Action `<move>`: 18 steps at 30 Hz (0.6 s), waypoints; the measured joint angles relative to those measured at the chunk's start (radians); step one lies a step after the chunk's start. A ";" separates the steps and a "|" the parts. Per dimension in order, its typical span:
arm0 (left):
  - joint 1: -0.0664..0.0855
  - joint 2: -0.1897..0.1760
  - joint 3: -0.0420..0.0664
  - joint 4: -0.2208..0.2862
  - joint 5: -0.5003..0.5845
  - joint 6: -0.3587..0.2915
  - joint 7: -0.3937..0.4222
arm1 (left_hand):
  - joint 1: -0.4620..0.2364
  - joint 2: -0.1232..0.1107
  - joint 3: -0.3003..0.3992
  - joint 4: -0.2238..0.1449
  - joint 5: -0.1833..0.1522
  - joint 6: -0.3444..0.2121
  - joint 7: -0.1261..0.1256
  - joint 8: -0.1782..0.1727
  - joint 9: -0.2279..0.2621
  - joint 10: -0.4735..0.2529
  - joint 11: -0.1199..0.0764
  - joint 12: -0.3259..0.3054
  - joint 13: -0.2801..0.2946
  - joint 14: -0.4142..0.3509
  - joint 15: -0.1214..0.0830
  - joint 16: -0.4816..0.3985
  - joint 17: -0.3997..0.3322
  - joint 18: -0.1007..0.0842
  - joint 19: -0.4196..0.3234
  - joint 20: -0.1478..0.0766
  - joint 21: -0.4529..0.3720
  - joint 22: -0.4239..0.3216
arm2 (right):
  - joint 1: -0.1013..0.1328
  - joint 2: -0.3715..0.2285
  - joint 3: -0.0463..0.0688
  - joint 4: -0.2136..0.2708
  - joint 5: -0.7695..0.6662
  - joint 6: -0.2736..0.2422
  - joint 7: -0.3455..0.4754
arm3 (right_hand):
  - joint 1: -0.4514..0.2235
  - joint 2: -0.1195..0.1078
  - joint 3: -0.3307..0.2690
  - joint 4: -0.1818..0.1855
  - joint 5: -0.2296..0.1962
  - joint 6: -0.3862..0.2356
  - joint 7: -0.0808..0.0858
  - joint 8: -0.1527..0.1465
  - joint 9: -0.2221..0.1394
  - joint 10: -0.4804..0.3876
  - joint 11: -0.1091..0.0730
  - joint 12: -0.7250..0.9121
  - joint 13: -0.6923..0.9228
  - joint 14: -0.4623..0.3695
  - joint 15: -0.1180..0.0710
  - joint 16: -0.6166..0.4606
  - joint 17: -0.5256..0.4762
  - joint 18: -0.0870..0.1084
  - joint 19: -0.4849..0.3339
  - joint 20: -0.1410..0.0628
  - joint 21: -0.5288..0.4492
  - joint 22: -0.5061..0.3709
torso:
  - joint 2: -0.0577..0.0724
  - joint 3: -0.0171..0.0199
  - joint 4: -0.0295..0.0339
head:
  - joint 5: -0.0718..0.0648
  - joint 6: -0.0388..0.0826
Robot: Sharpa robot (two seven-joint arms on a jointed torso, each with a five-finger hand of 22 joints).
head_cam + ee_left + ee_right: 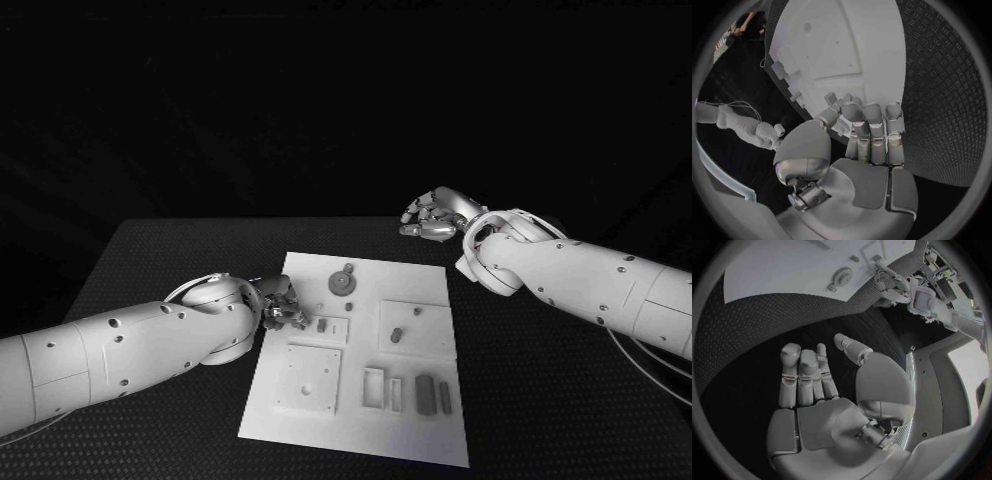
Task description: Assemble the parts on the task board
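The task board (411,290), a white plate, is lying in the middle of the black table (562,380), and everything below is being placed against it. Left hand (281,305) is sitting at the board's left edge, about halfway along its length, with the fingers (872,122) bunched and curled downward over the edge of the plate. The left wrist view is showing those fingers bending against a small raised piece (329,327) near the edge, but whether they are actually gripping anything is not something I can tell; the contact spot is being hidden by the fingers themselves. Right hand (433,215) is hovering off the board, beyond its far right corner, over bare table. In the right wrist view its fingers (801,372) are partly curled and close together with the thumb standing apart, and nothing is resting in the palm, so it is holding nothing. On the board, a round gear-like part (342,281) is sitting near the far end. A square raised block (310,378) is occupying the near left area, and a row of narrow slots with dark upright parts (424,392) is running along the near right area. A small oval part (395,335) is lying around the middle of the board.
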State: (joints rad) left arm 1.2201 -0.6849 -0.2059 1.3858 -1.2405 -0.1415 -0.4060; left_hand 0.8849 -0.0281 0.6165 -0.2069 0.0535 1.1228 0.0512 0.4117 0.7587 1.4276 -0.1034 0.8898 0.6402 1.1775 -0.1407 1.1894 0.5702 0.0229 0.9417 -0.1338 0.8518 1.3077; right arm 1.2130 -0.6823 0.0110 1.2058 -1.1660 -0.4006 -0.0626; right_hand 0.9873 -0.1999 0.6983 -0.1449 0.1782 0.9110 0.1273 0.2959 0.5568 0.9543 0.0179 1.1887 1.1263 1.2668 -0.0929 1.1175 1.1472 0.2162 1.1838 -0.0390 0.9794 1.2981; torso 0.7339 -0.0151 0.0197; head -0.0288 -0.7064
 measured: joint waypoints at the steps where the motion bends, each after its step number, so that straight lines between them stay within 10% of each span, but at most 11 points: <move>1: 0.000 0.001 0.000 -0.001 0.000 0.001 0.000 | -0.005 -0.005 -0.001 0.003 0.002 0.005 -0.005 0.001 0.000 0.000 0.000 0.000 0.000 0.000 0.000 0.000 0.000 0.000 0.000 0.000 0.000 0.000 | 0.000 0.000 0.000 0.000 0.000 0.000 0.000 | 0.000 0.000 0.000 0.000 0.000 0.000 0.000 0.000 0.000 0.000 0.000 0.000 0.000 0.000 0.000 0.000 0.000 0.000 0.000 0.000 0.000 0.000 | 0.000 0.0000 0.0000 | 0.000 0.000; 18: -0.002 0.008 -0.002 -0.007 0.000 0.018 -0.005 | -0.035 -0.054 -0.006 0.036 0.002 0.032 -0.032 0.015 0.004 0.002 -0.002 0.023 0.003 0.004 -0.004 0.015 -0.001 0.000 0.000 0.000 0.008 0.000 | 0.000 0.000 0.000 0.000 0.000 0.000 0.000 | 0.000 0.000 -0.003 -0.003 0.000 0.000 -0.001 0.000 -0.001 0.000 0.000 0.000 -0.001 0.000 0.000 0.000 -0.001 0.000 0.000 0.000 0.000 0.000 | 0.000 0.0004 -0.0004 | -0.001 -0.002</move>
State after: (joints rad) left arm 1.2179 -0.6772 -0.2081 1.3793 -1.2406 -0.1238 -0.4115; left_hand 0.8498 -0.0817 0.6105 -0.1708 0.0554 1.1545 0.0197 0.4263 0.7628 1.4300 -0.1058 0.9130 0.6432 1.1813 -0.1447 1.2044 0.5694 0.0229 0.9416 -0.1338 0.8595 1.3076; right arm 1.2129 -0.6818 0.0110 1.2055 -1.1660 -0.4002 -0.0626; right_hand 0.9873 -0.2000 0.6956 -0.1476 0.1782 0.9107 0.1265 0.2960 0.5563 0.9542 0.0179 1.1887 1.1255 1.2668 -0.0929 1.1175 1.1463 0.2162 1.1839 -0.0389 0.9794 1.2982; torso 0.7339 -0.0147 0.0193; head -0.0297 -0.7085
